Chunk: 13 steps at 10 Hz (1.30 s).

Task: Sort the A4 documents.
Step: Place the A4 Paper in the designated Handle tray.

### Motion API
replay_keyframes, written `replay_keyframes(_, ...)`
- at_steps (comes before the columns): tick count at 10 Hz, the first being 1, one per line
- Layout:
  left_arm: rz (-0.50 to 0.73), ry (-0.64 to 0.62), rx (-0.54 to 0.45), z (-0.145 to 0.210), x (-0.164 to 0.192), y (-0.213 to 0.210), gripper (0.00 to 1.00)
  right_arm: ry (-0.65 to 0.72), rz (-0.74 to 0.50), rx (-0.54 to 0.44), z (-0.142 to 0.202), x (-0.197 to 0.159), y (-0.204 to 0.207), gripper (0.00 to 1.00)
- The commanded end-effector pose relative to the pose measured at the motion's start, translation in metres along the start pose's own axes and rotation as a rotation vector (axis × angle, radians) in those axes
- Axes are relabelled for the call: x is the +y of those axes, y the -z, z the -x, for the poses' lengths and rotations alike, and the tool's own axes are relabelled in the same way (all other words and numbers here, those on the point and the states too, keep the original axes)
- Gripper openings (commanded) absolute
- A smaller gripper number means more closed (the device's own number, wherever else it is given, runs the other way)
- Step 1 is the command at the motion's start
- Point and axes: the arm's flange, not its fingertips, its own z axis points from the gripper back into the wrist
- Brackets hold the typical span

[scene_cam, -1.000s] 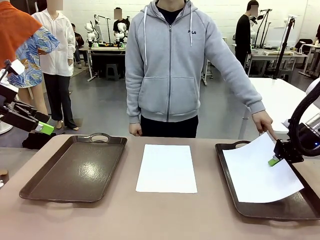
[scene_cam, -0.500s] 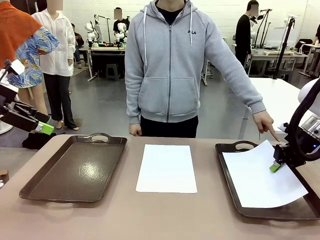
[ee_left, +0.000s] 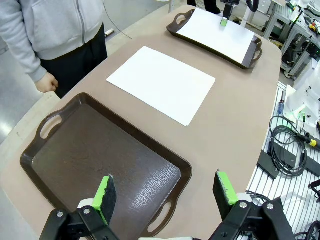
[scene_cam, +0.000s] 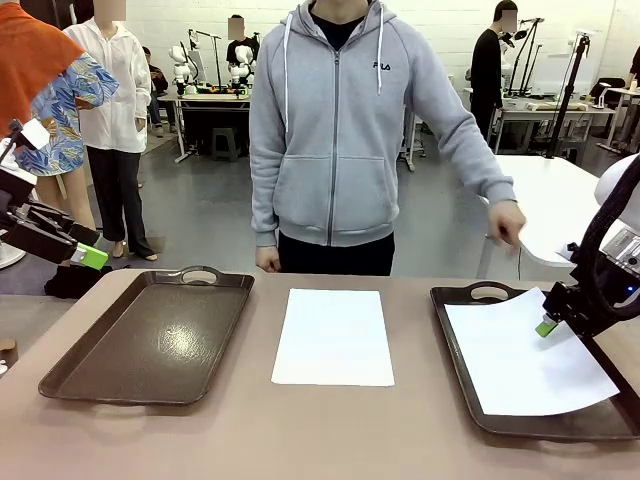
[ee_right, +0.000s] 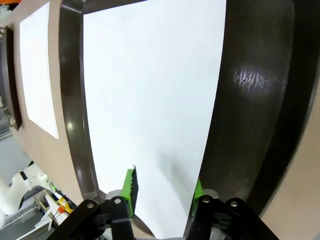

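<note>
**Camera placement in three views**

Front: fixed on the robot's side, slightly above the table (scene_cam: 330,430), facing across toward the person (scene_cam: 335,130) at the far side. Left wrist: high over the left tray (ee_left: 100,165), looking obliquely down the table's length. Right wrist: close over the right tray (ee_right: 250,100), looking nearly straight down. Shared by all three: middle sheet (scene_cam: 333,336), right tray.

Room is bright, w/ even light from above. The middle sheet (scene_cam: 333,337) is v. white w/ sharp edges and almost no shadow round it. Left of it, the left tray (scene_cam: 150,340) has soft shiny patches. Right of it, the right tray (ee_right: 250,80) has a small bright glare spot in the right wrist view. Behind it & to the right, the person's hand (scene_cam: 505,222) is smeared w/ blur. The wrist views bend straight lines near the pic edges, e.g. the table (ee_left: 240,125) rim.
</note>
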Motion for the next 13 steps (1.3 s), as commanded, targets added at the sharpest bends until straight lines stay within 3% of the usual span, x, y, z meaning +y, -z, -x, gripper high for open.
replay_keyframes(1, 0.015, 0.018, -0.016, 0.001, 0.002, 0.000, 1.00, 0.030, 0.068, -0.013, 0.004, 0.003, -0.001, 0.76)
replay_keyframes(4, 0.015, 0.018, -0.016, 0.001, 0.002, 0.000, 1.00, 0.038, 0.100, -0.032, 0.006, 0.001, -0.010, 1.00)
replay_keyframes(10, 0.015, 0.018, -0.016, 0.001, 0.002, 0.000, 1.00, 0.059, 0.130, -0.026, 0.005, 0.001, -0.013, 1.00)
replay_keyframes(13, 0.015, 0.018, -0.016, 0.001, 0.002, 0.000, 1.00, 0.026, 0.082, -0.040, -0.001, -0.001, -0.017, 1.00)
